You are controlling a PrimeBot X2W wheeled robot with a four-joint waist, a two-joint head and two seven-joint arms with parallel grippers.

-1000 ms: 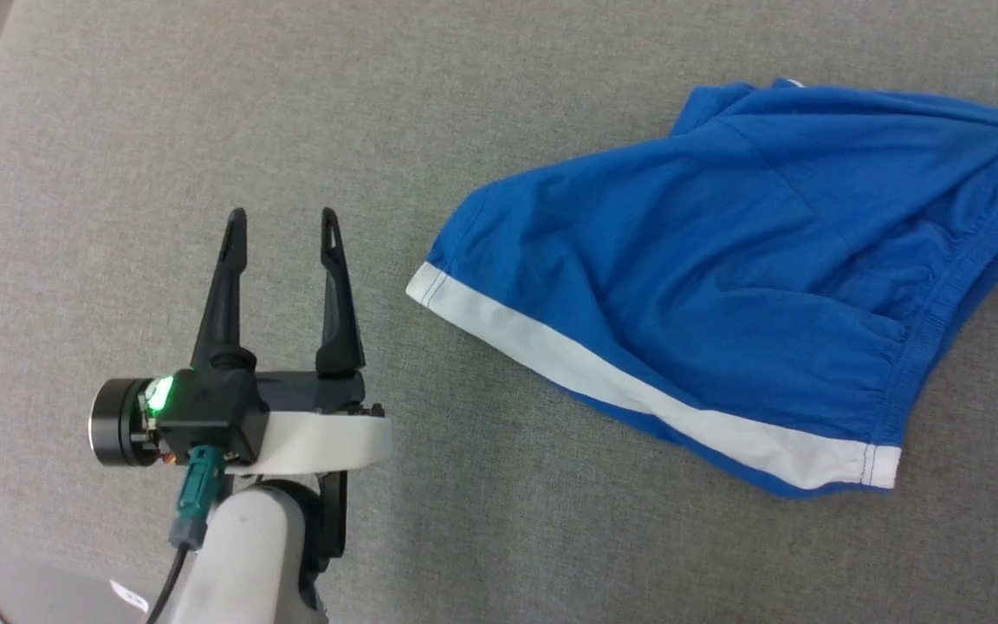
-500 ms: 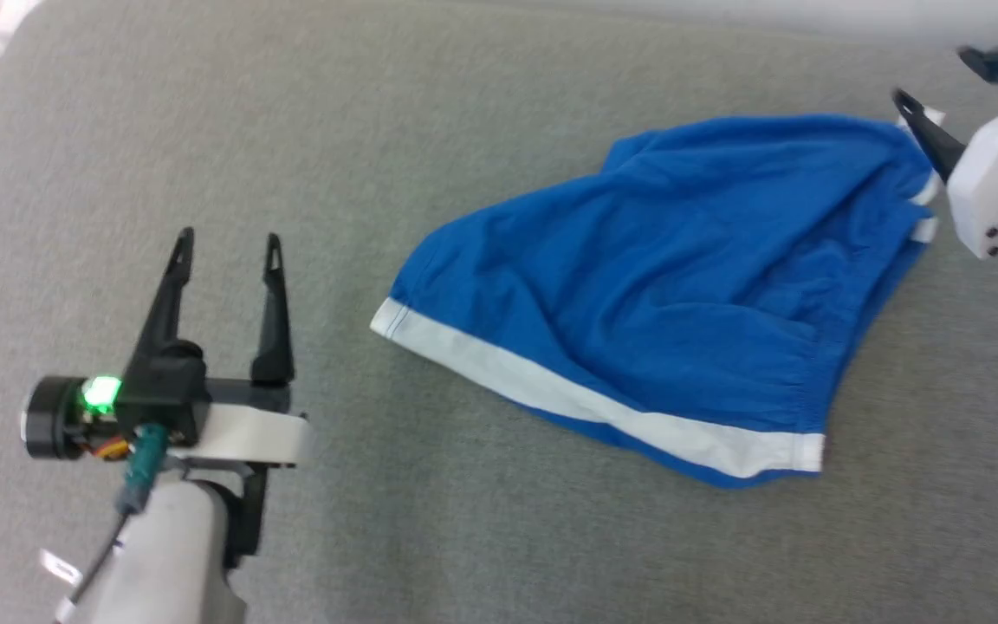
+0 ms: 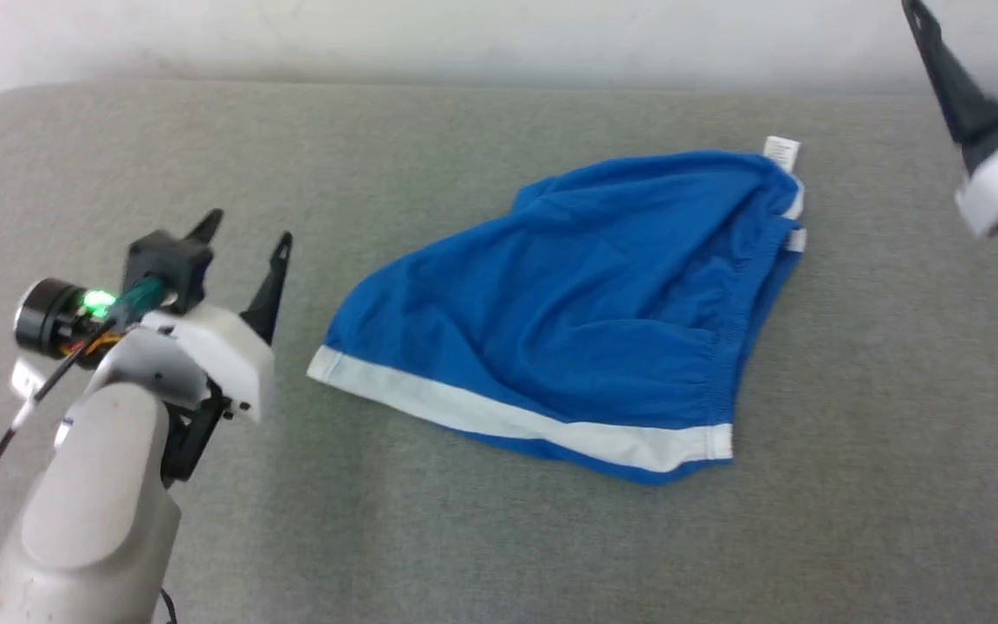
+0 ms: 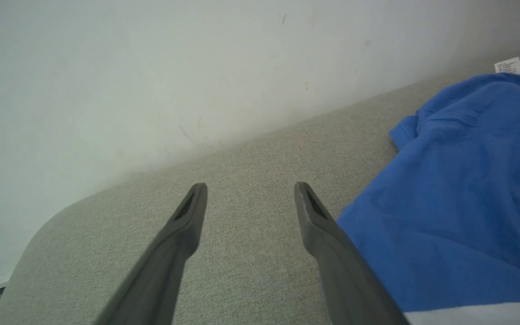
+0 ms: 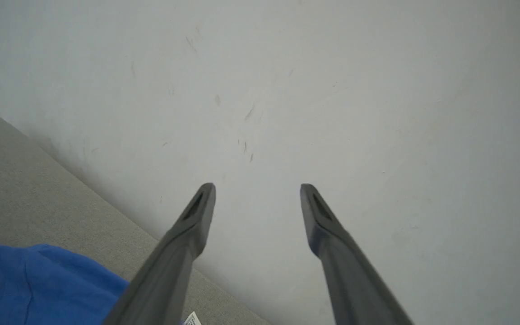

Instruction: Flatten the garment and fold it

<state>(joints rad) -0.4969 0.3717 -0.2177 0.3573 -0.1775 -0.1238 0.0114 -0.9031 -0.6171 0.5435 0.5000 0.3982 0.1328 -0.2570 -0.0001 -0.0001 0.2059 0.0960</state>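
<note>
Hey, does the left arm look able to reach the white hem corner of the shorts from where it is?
Probably yes. The left gripper is open, beside the shorts, and only bare grey surface lies between its fingers and the hem corner. Nothing stands in the way.

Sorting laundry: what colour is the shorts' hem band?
White band on blue shorts; the head view shows it best.

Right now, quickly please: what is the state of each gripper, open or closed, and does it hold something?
Left gripper: open, holding nothing, beside the garment.
Right gripper: open, holding nothing, apart from the garment.
</note>
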